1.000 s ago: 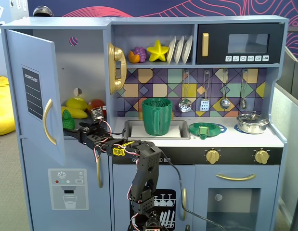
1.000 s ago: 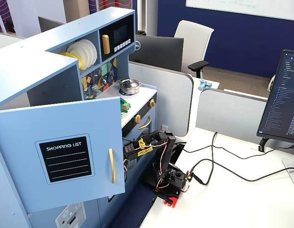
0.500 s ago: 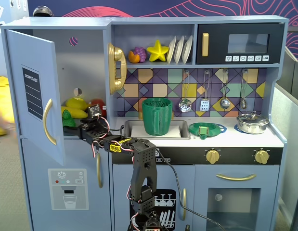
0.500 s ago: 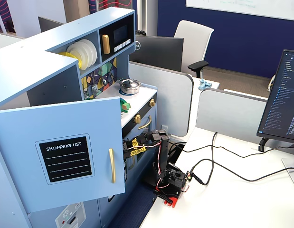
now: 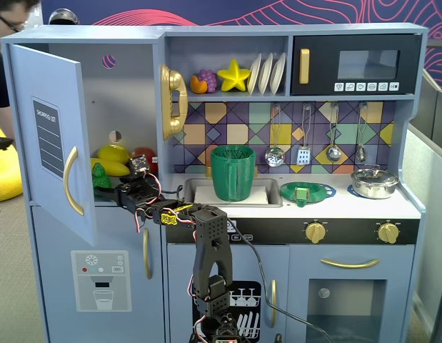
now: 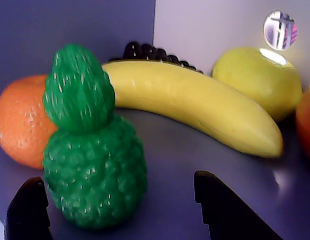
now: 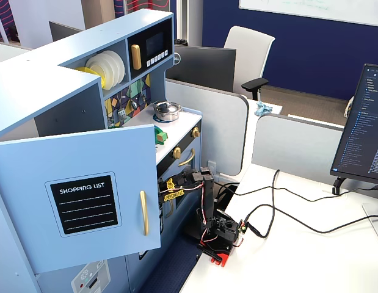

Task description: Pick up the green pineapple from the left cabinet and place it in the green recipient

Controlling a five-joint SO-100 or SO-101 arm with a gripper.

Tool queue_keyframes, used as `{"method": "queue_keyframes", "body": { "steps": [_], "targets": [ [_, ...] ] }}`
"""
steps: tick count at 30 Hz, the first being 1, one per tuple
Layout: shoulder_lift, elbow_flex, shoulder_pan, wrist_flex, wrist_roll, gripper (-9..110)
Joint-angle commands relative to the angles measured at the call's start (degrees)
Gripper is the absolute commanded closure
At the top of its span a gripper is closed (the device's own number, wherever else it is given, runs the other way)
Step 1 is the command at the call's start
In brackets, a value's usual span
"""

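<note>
Two dark pincer fingertips were seen spread apart in the wrist view; the green pineapple stood upright between them, nearer the left tip, inside the left cabinet.

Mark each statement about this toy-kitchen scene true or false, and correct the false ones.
1. The left cabinet has its door open. True.
2. The green pineapple is lying on its side. False: in the wrist view it stands upright, leafy top up.
3. The gripper is shut on the pineapple. False: its jaws are spread, and only the left fingertip is near the pineapple.
4. The green recipient stands in the sink. True.
5. The banana lies in front of the pineapple. False: in the wrist view it lies behind it, further from the camera.
6. An orange fruit sits behind and to the left of the pineapple in the wrist view. True.
</note>
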Motion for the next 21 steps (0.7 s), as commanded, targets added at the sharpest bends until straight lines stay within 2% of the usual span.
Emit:
{"method": "queue_keyframes", "body": {
  "steps": [1, 21],
  "targets": [
    [-0.7, -6.7, -1.5, -0.8, -0.6, 70],
    [-14.2, -21.5, -1.4, 0.6, 0.0, 73]
  ]
}}
